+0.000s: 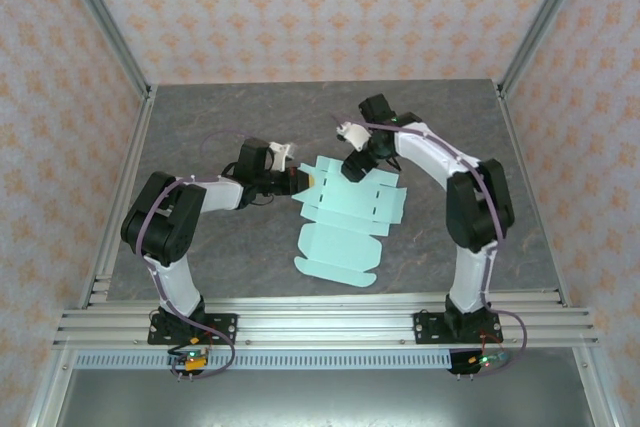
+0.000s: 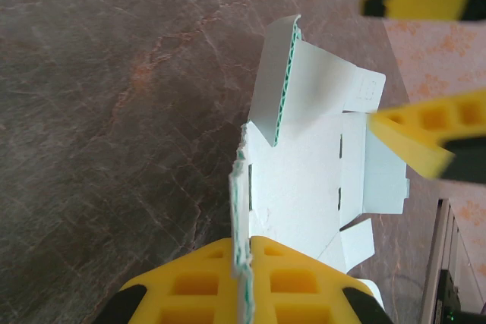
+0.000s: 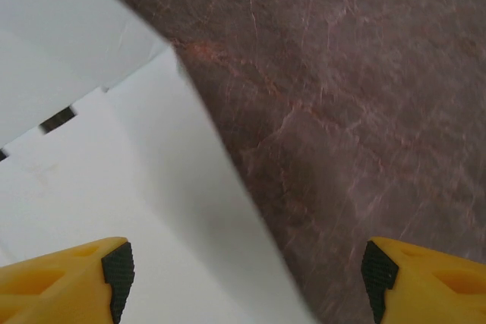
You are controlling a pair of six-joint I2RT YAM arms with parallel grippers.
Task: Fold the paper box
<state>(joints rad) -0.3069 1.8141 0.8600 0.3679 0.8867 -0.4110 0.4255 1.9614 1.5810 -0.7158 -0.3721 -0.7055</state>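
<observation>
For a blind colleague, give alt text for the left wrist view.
The left gripper pinches the edge of a pale mint-blue die-cut card sheet on a dark marbled table; the right gripper hovers open beyond.

The paper box (image 1: pixel 340 247) is thin, smooth, matt card. Its cut edge shows a fluted green core, ragged where the left tool (image 2: pixel 243 263) meets it. The desk (image 1: pixel 250 107) is dark, veined and stone-look, with a faint sheen. The tool fingers (image 2: pixel 190 286) are yellow moulded plastic with open cells, and the right tool (image 3: pixel 247 267) has matt black pads (image 3: pixel 118 271). Metal rails (image 1: pixel 330 319) line the desk's near edge.
</observation>
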